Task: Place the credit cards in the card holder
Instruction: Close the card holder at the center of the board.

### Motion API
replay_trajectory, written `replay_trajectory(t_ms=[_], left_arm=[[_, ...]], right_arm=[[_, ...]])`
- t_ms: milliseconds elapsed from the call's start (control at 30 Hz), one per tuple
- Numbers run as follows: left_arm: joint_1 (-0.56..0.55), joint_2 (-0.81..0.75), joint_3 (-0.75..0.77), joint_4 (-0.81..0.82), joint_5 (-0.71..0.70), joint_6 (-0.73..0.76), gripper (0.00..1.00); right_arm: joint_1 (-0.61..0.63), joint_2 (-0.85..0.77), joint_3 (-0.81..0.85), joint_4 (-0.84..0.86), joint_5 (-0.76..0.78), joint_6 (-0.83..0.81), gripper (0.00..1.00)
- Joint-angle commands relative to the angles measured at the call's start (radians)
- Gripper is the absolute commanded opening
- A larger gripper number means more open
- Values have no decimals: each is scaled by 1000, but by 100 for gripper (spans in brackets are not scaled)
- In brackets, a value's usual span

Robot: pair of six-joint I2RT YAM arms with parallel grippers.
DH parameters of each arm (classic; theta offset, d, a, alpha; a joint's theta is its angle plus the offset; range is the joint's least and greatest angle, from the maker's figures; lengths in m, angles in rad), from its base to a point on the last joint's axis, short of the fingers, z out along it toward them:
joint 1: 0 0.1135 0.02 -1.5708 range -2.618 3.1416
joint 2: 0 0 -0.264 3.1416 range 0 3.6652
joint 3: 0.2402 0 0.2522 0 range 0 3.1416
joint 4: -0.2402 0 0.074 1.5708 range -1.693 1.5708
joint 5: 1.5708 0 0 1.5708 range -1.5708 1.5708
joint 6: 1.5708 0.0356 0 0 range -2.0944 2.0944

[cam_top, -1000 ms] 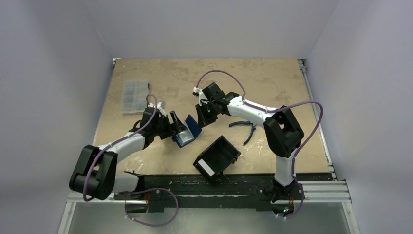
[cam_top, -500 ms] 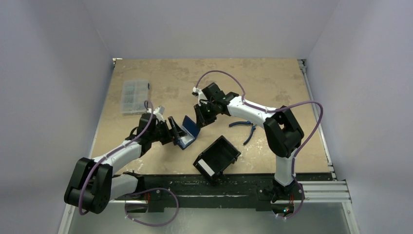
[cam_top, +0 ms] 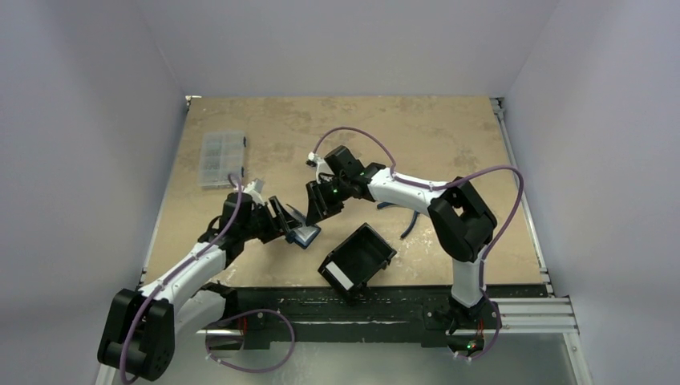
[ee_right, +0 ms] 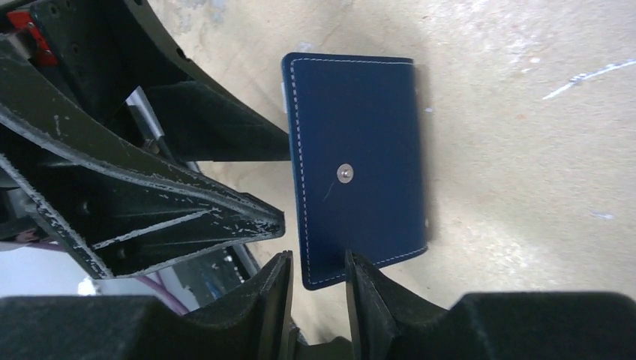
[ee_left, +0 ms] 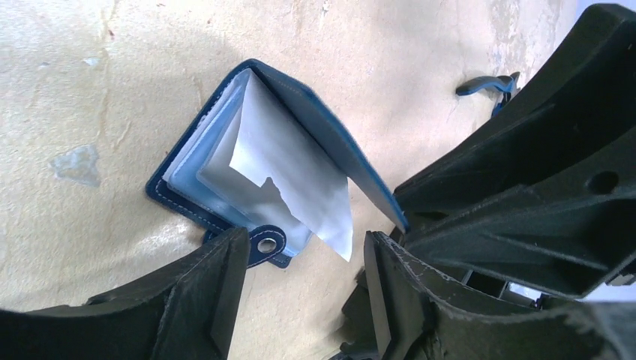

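Tan scuffed surface (cam_top: 449,136), white walls. Left hand (ee_left: 300,300) spread wide beside card holder (ee_left: 225,172); right hand (ee_right: 315,289) opening at its cover edge.

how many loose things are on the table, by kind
card holder: 1, dark blue, part open between the grippers
black box-shaped tray: 1
clear compartment box: 1
blue-handled pliers: 1, partly hidden by the right arm
total: 4
No loose credit card shows on the table.
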Motion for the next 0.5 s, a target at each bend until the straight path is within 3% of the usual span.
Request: replay_trajectory(t_ms=[0,467], left_arm=[[4,-42,9,-58,-49,5,61],[4,-208,50,-231,-149,-26,56]], right_arm=[[13,5,-13,96,-85,62,40],[22,96,-62,180,-114,95,46]])
